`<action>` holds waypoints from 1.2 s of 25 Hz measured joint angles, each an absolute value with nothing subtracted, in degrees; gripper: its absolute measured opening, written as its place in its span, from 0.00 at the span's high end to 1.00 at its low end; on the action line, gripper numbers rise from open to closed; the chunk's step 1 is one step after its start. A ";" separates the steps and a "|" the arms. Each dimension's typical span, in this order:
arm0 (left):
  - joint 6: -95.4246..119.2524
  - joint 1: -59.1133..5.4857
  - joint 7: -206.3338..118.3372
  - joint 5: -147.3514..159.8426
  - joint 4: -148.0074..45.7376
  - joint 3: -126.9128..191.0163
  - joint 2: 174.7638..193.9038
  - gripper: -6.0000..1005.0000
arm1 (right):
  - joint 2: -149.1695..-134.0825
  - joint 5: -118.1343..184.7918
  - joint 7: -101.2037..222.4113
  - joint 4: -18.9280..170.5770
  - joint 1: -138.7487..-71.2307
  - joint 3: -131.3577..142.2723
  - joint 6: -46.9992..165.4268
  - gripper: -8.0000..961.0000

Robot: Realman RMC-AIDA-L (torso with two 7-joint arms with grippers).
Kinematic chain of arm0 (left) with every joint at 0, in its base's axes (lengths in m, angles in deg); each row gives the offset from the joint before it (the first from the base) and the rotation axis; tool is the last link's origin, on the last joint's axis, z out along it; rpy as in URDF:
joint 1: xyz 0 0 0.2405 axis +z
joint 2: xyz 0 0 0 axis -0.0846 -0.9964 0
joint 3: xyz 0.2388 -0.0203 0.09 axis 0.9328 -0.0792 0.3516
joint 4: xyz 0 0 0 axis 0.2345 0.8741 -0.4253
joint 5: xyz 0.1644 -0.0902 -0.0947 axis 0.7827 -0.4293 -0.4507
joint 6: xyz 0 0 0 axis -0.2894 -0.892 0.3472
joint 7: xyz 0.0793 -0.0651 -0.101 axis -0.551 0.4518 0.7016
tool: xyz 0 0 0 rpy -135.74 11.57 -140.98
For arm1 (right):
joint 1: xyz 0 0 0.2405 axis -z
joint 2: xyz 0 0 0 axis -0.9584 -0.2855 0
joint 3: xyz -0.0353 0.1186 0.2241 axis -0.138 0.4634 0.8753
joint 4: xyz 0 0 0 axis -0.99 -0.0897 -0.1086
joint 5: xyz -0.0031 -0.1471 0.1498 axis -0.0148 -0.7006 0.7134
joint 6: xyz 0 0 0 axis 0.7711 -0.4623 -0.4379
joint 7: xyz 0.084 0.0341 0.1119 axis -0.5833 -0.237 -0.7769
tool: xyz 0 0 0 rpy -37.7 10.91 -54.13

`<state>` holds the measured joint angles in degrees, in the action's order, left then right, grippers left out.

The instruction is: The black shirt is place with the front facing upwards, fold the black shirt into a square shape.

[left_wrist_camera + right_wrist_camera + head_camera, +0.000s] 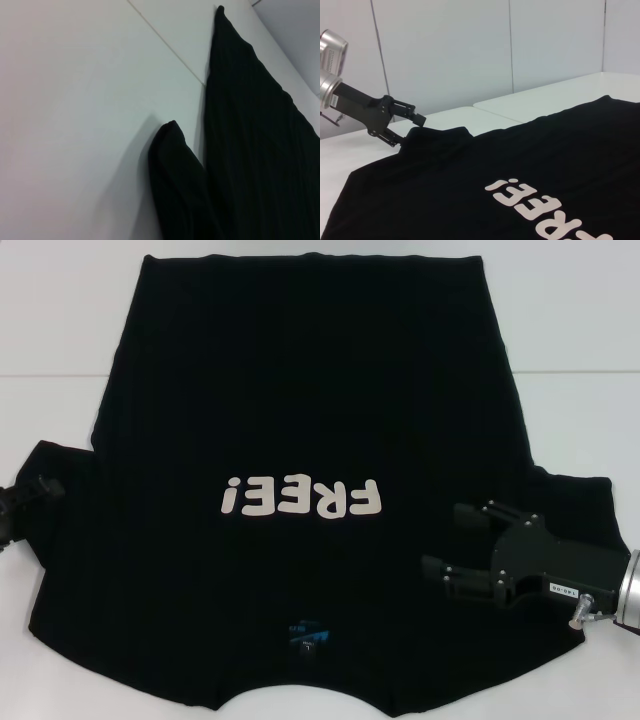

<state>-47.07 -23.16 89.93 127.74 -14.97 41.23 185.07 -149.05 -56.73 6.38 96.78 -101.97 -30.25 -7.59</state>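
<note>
The black shirt (pixel 300 410) lies flat and front up on the white table (pixel 60 330), its "FREE!" lettering (pixel 302 498) and blue neck label (pixel 305 630) toward me. My right gripper (pixel 452 542) hovers open over the shirt's right shoulder area, by the right sleeve (pixel 580 500), with nothing between its fingers. My left gripper (pixel 38 490) is at the tip of the left sleeve (pixel 65 475). The right wrist view shows that left gripper (pixel 406 129) with its fingers spread on either side of the sleeve edge. The left wrist view shows only the sleeve (pixel 175 185) and the shirt's side (pixel 255 140).
A seam (pixel 50 375) between two tabletops runs across the far part of the table. Bare white table surrounds the shirt on the left, right and far sides. Light wall panels (pixel 470 50) stand behind the table.
</note>
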 joint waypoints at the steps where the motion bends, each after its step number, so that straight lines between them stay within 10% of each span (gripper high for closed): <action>1: -46.76 -23.24 89.93 127.74 -14.98 41.61 185.07 0.16 | -149.05 -56.73 6.38 96.78 -101.97 -30.25 -7.61 0.04; 14: -42.21 -23.31 85.40 128.21 -13.61 45.92 185.17 0.18 | -149.02 -56.73 6.31 96.78 -101.84 -29.91 -8.68 0.04; 30: -41.25 -23.20 85.18 128.30 -13.61 46.00 185.21 0.82 | -148.96 -56.73 6.29 96.78 -101.80 -29.90 -9.11 0.04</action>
<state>-41.25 -23.20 85.18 128.30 -13.61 46.00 185.21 -148.96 -56.73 6.29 96.78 -101.80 -29.90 -9.11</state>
